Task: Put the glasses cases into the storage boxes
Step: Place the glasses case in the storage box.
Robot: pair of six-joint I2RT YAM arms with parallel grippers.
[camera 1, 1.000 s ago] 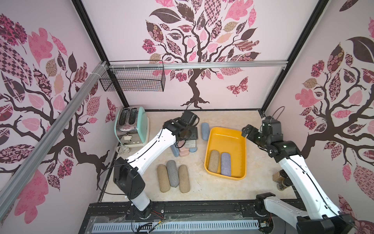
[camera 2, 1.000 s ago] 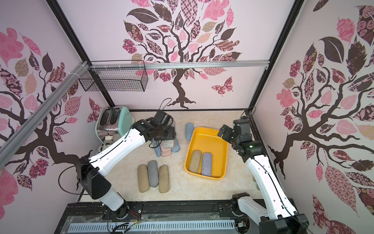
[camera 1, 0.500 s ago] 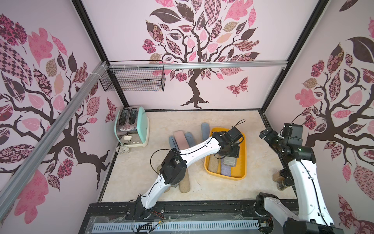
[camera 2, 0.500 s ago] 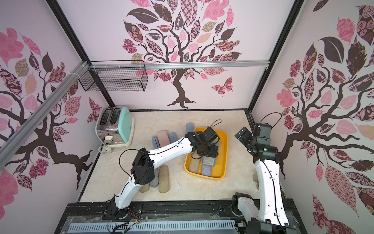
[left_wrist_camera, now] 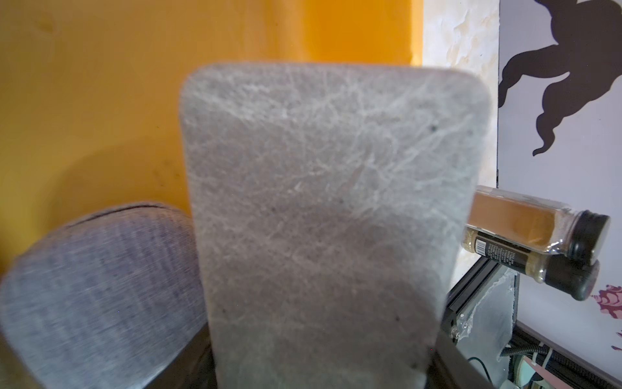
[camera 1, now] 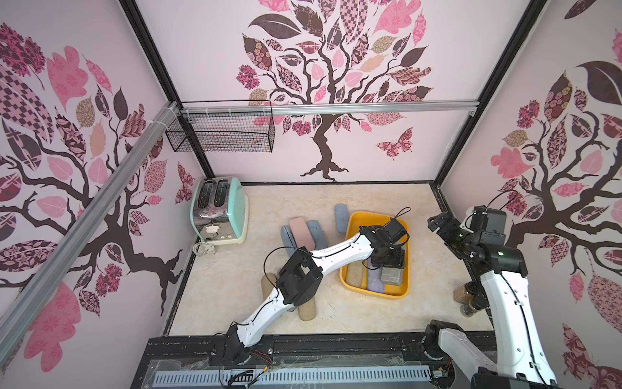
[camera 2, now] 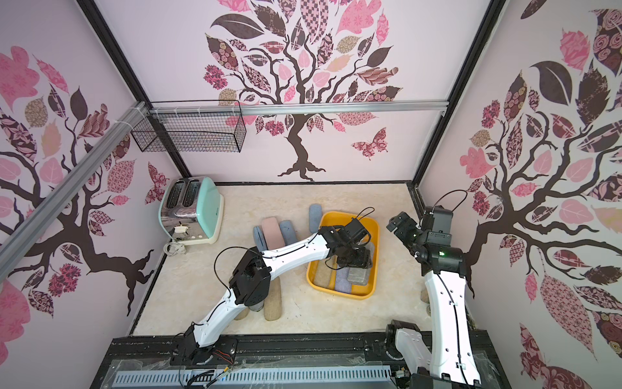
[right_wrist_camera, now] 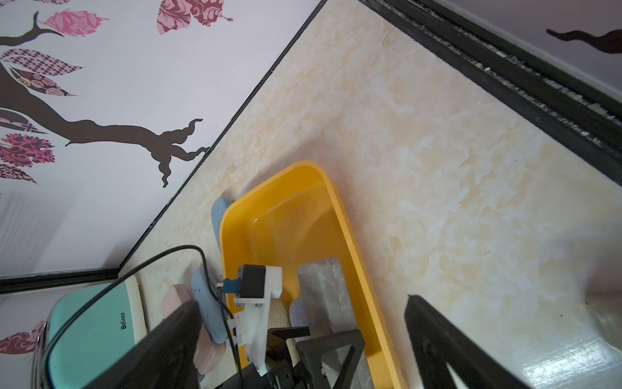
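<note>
The yellow storage box [camera 1: 356, 222] stands right of centre on the floor. It holds a tan glasses case [camera 1: 353, 276], a lavender one [camera 1: 374, 281] and a grey felt one [camera 1: 392, 274]. My left gripper [camera 1: 387, 259] reaches into the box and is shut on the grey case [left_wrist_camera: 319, 202], which fills the left wrist view beside the lavender case [left_wrist_camera: 101, 276]. My right gripper [camera 1: 441, 224] hangs open and empty, raised near the right wall. Outside the box lie a blue case [camera 1: 340, 218], a pile with a pink case [camera 1: 301, 232] and blue ones, and tan cases [camera 1: 307, 310] under the left arm.
A mint toaster [camera 1: 218, 210] stands at the back left with its plug on the floor. Two spice jars [camera 1: 466, 298] lie by the right wall near the right arm's base. A black wire basket [camera 1: 222, 133] hangs on the back rail.
The left arm swung from the pile left of the box over into the box, bringing the grey case along. The right arm drew back from the box toward the right wall.
</note>
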